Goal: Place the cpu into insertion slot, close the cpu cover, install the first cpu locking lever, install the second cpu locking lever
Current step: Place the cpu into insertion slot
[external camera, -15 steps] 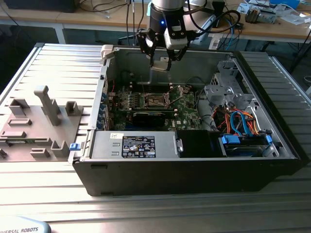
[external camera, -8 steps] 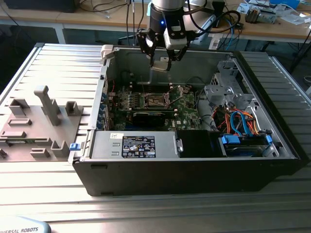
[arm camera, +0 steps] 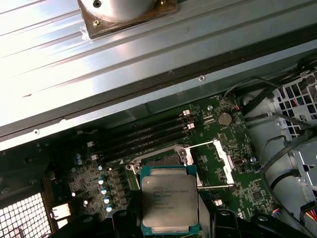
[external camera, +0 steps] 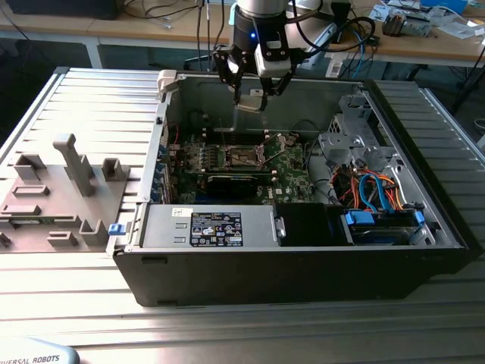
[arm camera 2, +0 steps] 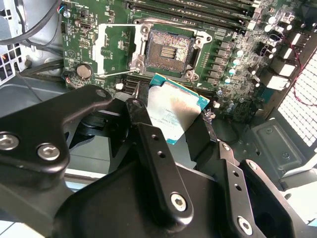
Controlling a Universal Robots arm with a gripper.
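From my station I see the gripper point(external camera: 250, 97) pinching the cpu point(external camera: 251, 105) by two opposite edges, so the chip sits between the fingers point(arm camera 2: 137, 111) with its silver top turned toward the wrist cameras. In the exterior view the pair hangs in the air over the open computer case point(external camera: 303, 265), at about twelve o'clock from the insertion slot point(external camera: 244, 157) and well apart from it. The slot's pin field lies bare on the green motherboard point(external camera: 292, 171), and the cpu cover point(external camera: 274, 146) stands swung open at roughly three o'clock of it.
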